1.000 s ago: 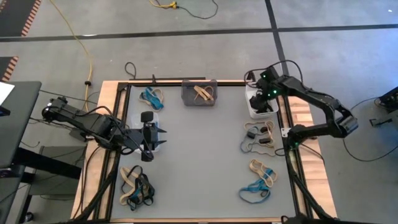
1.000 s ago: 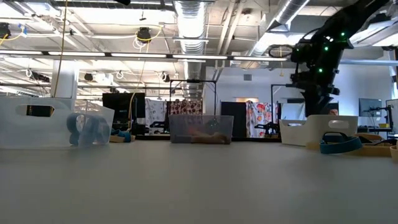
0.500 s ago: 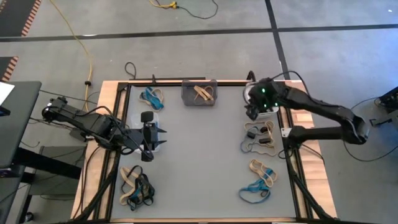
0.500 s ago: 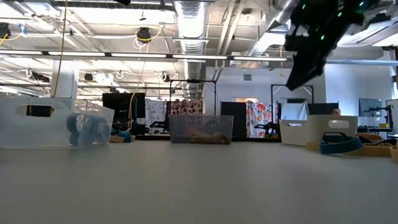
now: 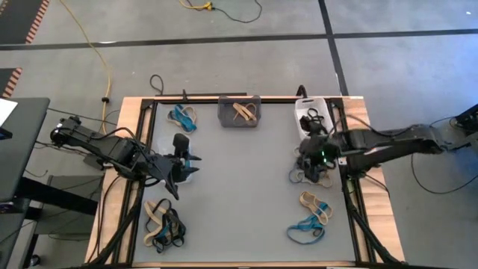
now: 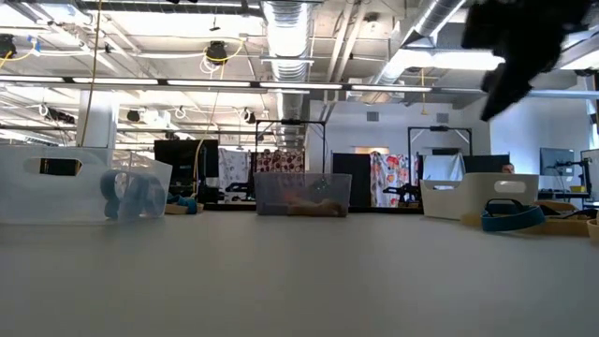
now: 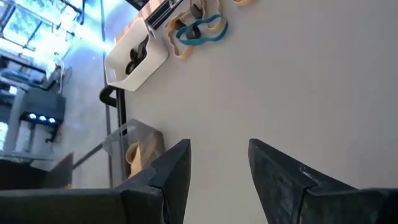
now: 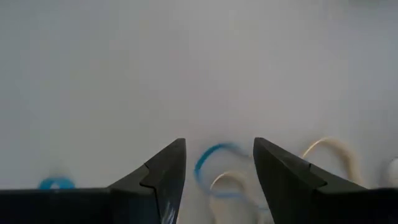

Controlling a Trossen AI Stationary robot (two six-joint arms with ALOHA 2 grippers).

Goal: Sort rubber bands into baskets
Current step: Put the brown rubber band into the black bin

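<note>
Three baskets stand on the table: a clear one (image 5: 181, 117) at the left holding a blue band, and at the far edge a dark grey one (image 5: 239, 110) holding tan bands, and a white one (image 5: 310, 113) holding black bands. Loose rubber bands lie in heaps at the right (image 5: 299, 177), the near right (image 5: 314, 202) (image 5: 306, 230), the near left (image 5: 164, 224) and the far left. My right gripper (image 5: 308, 161) hangs part open above the right heap; a blue band (image 8: 211, 163) and tan ones show beyond its fingers. My left gripper (image 5: 193, 164) hovers part open over the clear basket at the left.
The low view shows the clear basket (image 6: 84, 183), the grey basket (image 6: 301, 194) and the white basket (image 6: 477, 194) from left to right, with my right arm (image 6: 515, 51) high at the right. A dark frame rail (image 5: 347, 187) borders the table. Bare grey table lies in the middle.
My right gripper has swung from above the white basket toward the table's near edge and now hangs over the right heap of bands, having rolled on the way. My left gripper has rolled about its own axis without shifting place.
</note>
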